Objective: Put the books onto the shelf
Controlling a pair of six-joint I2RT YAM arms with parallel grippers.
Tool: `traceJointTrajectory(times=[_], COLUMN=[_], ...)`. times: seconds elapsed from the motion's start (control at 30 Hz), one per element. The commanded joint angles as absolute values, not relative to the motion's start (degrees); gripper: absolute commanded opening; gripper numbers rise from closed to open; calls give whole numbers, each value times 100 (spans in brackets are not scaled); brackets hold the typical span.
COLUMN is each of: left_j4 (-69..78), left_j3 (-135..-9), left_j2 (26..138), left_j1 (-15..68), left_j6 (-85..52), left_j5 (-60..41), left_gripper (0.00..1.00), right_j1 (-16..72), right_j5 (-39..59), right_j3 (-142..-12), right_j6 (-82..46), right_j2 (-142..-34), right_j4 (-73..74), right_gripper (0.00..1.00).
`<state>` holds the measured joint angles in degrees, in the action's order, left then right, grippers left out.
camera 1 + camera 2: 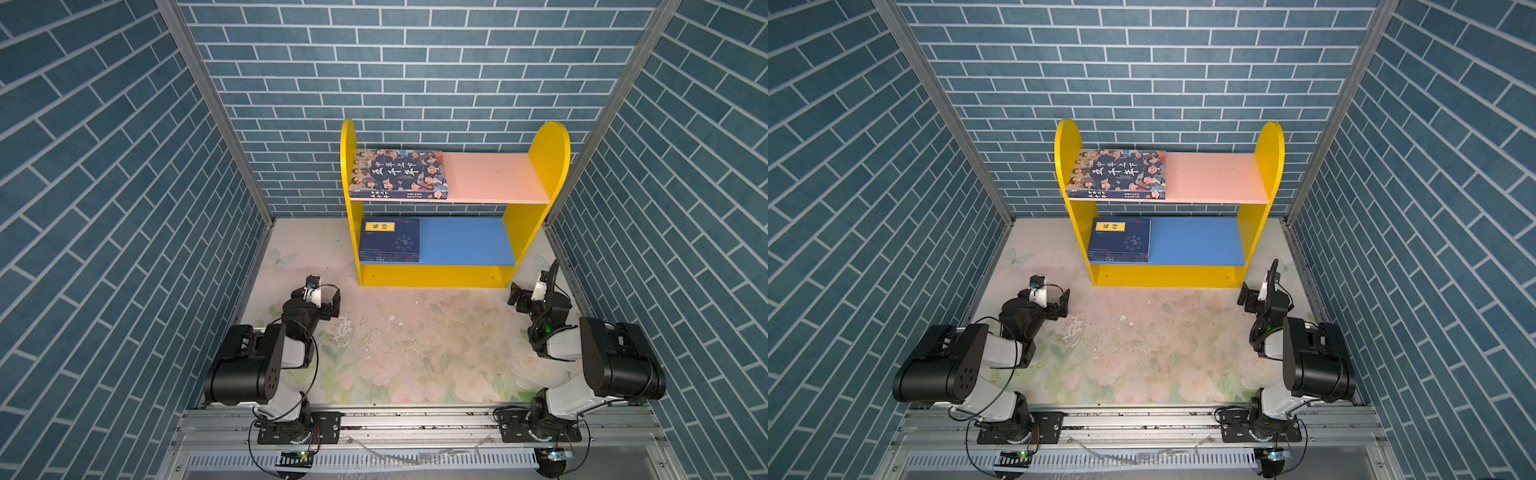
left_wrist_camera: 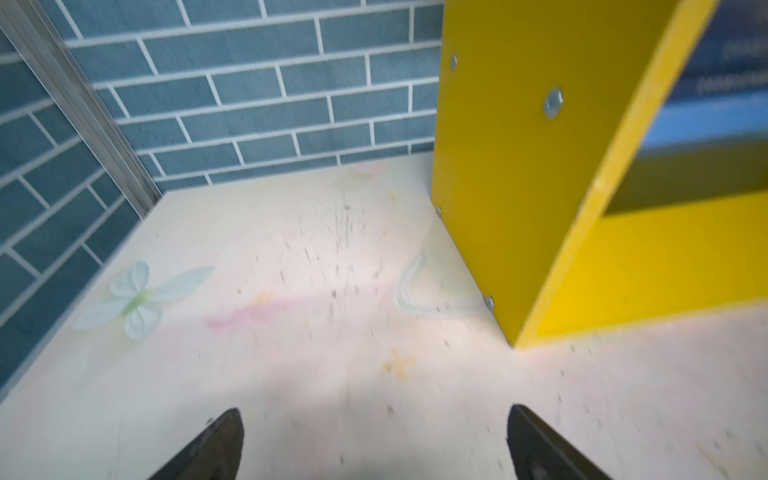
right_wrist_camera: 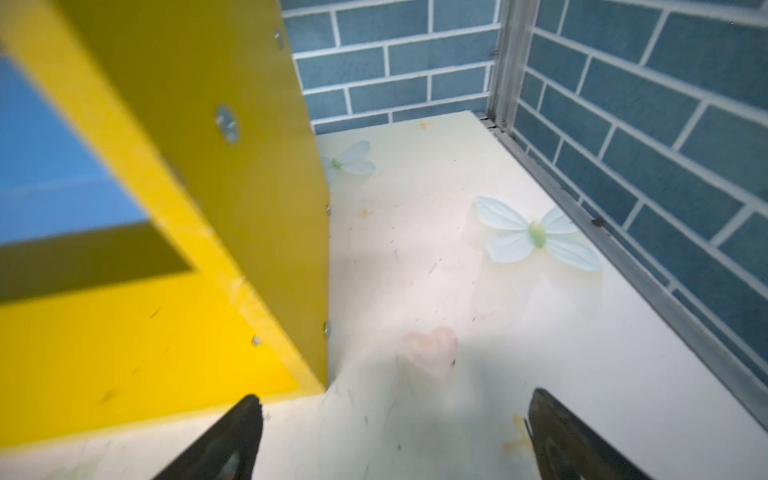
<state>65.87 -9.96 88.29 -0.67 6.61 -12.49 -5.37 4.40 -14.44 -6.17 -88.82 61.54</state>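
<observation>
Nearest the camera, a metal rail [image 1: 415, 419] runs along the front edge and carries the bases of two black and white robot arms. Both arms are folded low over a pale, flower-printed worktop [image 1: 415, 340], one on each side. The left claw [image 2: 374, 415] is open wide and holds nothing. It hovers over bare worktop near the shelf's left foot. The right claw [image 3: 395, 398] is also open and empty, near the shelf's right foot.

The shelf [image 1: 548, 158] stands at the back against a blue brick-pattern wall. It has yellow round-topped sides. A large book [image 1: 399, 172] lies flat on the left half of the pink upper board [image 1: 490, 174]. A stack of thin navy books [image 1: 390, 241] lies flat on the left half of the blue lower board [image 1: 465, 241]. The number of books in the stack cannot be told. The right half of each board is bare.

No book shows on the worktop, so the task looks finished. What appears left is to keep the arms clear of the shelf without nudging it.

The large book's cover has cartoon faces around white Chinese characters that seem to read 中华上下五千年. The same title repeats along the spine. The top navy book has a yellow label [image 1: 376, 226] that appears to read 易经. Smaller print is too fine to read.
</observation>
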Motion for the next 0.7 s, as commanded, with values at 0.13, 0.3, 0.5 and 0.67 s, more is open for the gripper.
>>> traceJointTrajectory(times=[0.13, 0.3, 0.5, 0.67], left_j4=[4942, 5097, 5056, 5072], left_j3=[-2169, -2154, -2170, -2162], left_j2=[8708, 8762, 8761, 8771], left_j1=[-130, -149, -149, -149], left_j6=[499, 386, 395, 395], left_j5=[-950, -750, -730, -729], left_gripper=[100, 100, 100, 100], right_j1=[-519, -448, -431, -422], right_j5=[536, 537, 536, 536], right_j3=[-1754, -2246, -2285, -2252], right_j6=[-404, -290, -281, -272], right_j2=[-8817, -8837, -8854, -8823], right_j4=[5926, 4996, 4917, 4966], right_gripper=[99, 99, 99, 99])
